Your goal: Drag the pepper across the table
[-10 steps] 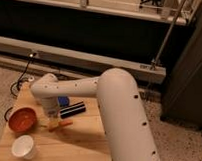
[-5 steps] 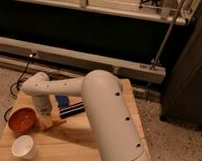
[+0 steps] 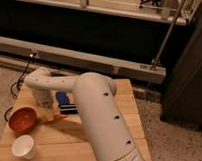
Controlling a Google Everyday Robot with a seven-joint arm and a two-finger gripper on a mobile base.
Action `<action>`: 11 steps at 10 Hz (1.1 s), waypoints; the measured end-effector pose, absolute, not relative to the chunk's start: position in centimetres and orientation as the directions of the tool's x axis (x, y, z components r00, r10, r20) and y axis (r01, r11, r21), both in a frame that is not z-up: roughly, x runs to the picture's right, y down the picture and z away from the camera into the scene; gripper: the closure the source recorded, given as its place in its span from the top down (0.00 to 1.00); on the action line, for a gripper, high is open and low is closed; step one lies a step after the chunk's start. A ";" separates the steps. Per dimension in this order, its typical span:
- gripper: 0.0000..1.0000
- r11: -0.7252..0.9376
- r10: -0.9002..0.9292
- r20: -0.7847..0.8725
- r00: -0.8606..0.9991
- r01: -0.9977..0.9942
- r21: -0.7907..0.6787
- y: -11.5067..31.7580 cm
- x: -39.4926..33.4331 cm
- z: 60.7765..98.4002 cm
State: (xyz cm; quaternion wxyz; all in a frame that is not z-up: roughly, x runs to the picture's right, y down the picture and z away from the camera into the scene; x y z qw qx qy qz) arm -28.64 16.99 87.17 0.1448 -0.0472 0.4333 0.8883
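The pepper [image 3: 56, 117] is a small orange tapered vegetable lying on the light wooden table [image 3: 123, 103], just right of the red-orange bowl. My gripper [image 3: 45, 110] hangs from the white arm that reaches from the lower right to the table's left side. It stands right above and against the pepper's left end. The arm's wrist hides most of the gripper.
A red-orange bowl [image 3: 22, 119] sits at the table's left edge. A white cup [image 3: 23, 146] stands in front of it. A blue and dark packet [image 3: 66, 101] lies behind the pepper. A metal rail and dark wall run behind the table.
The arm has swung further left and forward across the table, and the gripper has moved from the packet toward the bowl. The pepper lies a little further left.
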 end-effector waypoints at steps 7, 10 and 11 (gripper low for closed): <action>0.10 -0.635 0.189 -0.112 -0.976 -0.208 0.744 12.8 -26.3 92.6; 0.10 -0.658 0.171 -0.089 -0.981 -0.182 0.730 10.7 -25.9 94.5; 0.10 -0.662 0.170 -0.087 -0.982 -0.179 0.727 10.3 -25.9 94.7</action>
